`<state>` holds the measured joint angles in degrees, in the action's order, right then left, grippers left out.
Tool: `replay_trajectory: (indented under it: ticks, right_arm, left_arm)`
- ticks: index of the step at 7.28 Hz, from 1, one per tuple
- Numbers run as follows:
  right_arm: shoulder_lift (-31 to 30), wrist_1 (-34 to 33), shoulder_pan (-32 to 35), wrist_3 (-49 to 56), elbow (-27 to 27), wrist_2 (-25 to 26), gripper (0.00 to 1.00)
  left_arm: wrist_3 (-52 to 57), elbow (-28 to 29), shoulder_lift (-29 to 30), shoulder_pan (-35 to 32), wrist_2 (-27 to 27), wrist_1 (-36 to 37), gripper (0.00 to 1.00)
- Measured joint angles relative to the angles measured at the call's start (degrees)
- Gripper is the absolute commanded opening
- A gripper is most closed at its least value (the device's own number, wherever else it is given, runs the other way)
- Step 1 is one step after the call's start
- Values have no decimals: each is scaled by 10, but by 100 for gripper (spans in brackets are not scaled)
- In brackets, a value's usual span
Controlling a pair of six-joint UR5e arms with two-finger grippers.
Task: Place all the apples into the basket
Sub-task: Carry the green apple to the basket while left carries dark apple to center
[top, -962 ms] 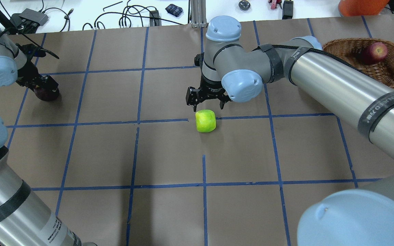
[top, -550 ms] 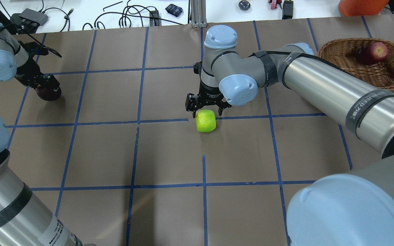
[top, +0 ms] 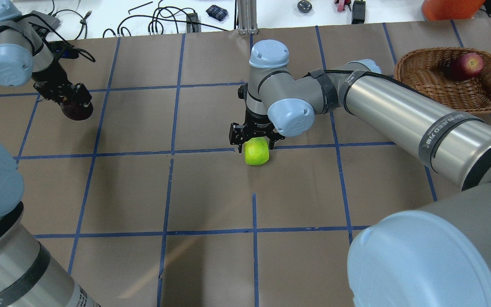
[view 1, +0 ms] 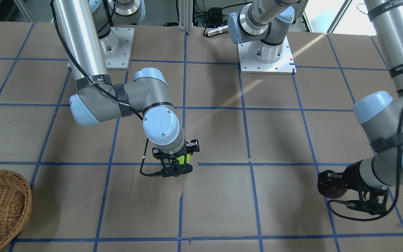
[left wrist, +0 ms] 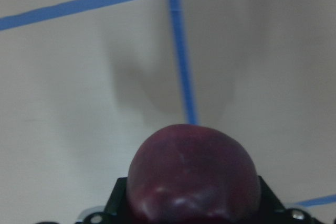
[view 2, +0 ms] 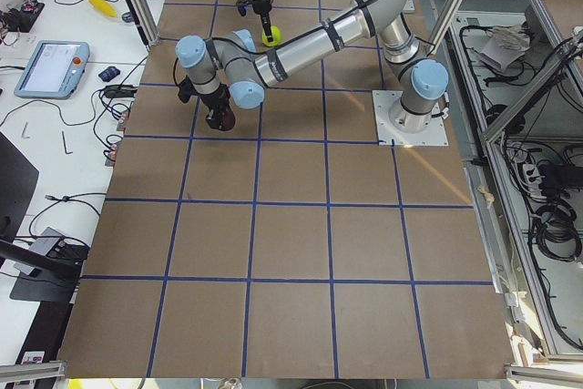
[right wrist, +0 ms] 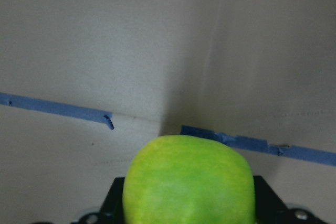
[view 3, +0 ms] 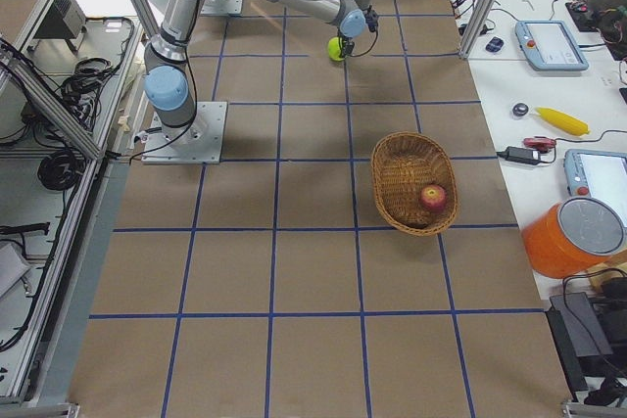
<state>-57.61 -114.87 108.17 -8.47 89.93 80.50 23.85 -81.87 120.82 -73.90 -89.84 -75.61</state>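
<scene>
The lime-green apple (top: 257, 154) lies at the table's middle on a blue tape line. My right gripper (top: 255, 146) has come down over it, jaws open on either side; the right wrist view shows the apple (right wrist: 189, 182) between them. My left gripper (top: 76, 106) is shut on the dark purple-maroon apple (top: 78, 111) and holds it above the table at the far left; it fills the left wrist view (left wrist: 194, 174). The red apple (top: 467, 65) lies in the wicker basket (top: 420, 70) at the far right.
Cables, tools and an orange container (top: 446, 8) lie on the white bench beyond the table's far edge. The right arm's long link (top: 399, 115) stretches across the space between the green apple and the basket.
My right gripper has dropped from above the green apple to around it. My left gripper has lifted the dark apple and carried it a little toward the table's middle.
</scene>
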Motion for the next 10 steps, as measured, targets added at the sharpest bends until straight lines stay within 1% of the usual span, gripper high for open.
replay_trajectory:
  ticks: [2, 3, 4, 5, 6, 7, 8, 9, 10]
  right_arm:
    - [-20, 15, -6, 0, -5, 10, 0]
    - [-47, 43, -28, 3, -7, 26, 0]
    - [-79, 80, -76, 9, -12, 42, 0]
    - [-102, 109, -142, 16, -19, 53, 0]
    - [-113, 122, -210, 30, -32, 70, 0]
    - [-115, 124, -265, 66, -50, 98, 0]
    - [-111, 122, -305, 118, -70, 127, 0]
    - [-99, 116, -340, 179, -90, 150, 0]
    - [-77, 101, -373, 240, -109, 163, 0]
  left_arm:
    - [-136, -50, -37, -52, 35, -3, 0]
    - [-204, -62, -47, -88, 47, 3, 0]
    - [-290, -64, -49, -138, 55, 24, 0]
    - [-378, -65, -45, -188, 59, 48, 0]
    - [-461, -67, -39, -235, 60, 71, 0]
    - [-533, -70, -31, -281, 61, 97, 0]
    - [-577, -72, -21, -319, 61, 125, 0]
    - [-596, -75, -8, -344, 61, 150, 35]
    - [-603, -83, 3, -361, 59, 163, 64]
